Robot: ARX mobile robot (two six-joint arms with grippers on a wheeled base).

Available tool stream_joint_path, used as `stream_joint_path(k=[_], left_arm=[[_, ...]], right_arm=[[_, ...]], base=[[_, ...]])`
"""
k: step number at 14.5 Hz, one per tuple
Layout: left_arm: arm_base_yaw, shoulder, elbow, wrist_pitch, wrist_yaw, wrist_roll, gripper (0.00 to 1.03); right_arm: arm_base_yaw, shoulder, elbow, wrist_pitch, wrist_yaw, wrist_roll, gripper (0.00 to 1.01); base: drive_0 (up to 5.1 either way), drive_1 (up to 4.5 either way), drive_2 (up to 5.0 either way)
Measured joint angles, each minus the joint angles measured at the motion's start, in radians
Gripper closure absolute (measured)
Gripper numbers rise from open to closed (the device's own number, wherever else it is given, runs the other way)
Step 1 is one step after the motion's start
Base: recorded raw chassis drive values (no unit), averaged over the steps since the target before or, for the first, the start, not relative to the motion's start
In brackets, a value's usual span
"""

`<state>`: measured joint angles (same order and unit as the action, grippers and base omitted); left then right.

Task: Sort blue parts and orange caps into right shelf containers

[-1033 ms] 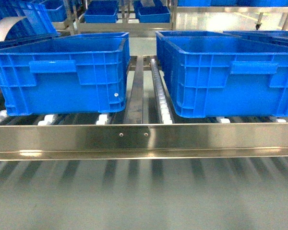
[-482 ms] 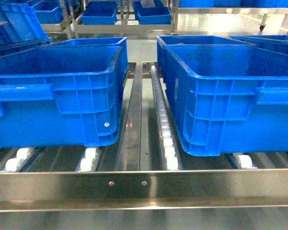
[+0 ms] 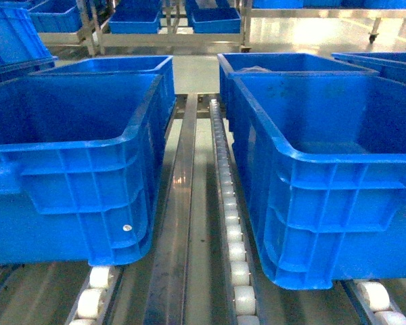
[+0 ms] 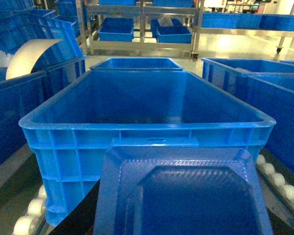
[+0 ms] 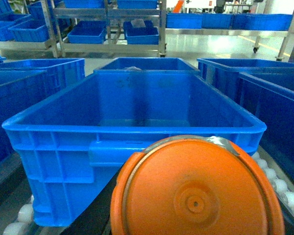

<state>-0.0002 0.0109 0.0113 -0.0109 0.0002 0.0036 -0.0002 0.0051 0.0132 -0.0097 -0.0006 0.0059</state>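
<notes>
1. In the left wrist view, the left hand (image 4: 84, 218) shows only as a plain matt black wedge. It slants up from the bottom edge at the lower left.
2. A thinner dark sliver of the same hand sits at the lower right corner. It is too small to show its shape.
3. In the right wrist view, the right hand (image 5: 94, 213) shows as a similar black slanted band at the lower left, smooth and unmarked.
4. No cables, screws or lettering can be made out on either one.

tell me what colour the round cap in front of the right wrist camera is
Orange, with a raised centre dot; the orange cap shows best in the right wrist view, before a blue crate.
</notes>
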Motion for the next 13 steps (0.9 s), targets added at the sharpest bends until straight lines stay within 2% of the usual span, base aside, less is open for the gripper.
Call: stream_joint_path(k=[13], left_arm=[[0.000, 0.000, 0.000, 0.003, 0.000, 0.000, 0.62]], right_arm=[[0.000, 0.000, 0.000, 0.004, 0.000, 0.000, 0.58]], base=[[0.0, 0.00, 0.0]])
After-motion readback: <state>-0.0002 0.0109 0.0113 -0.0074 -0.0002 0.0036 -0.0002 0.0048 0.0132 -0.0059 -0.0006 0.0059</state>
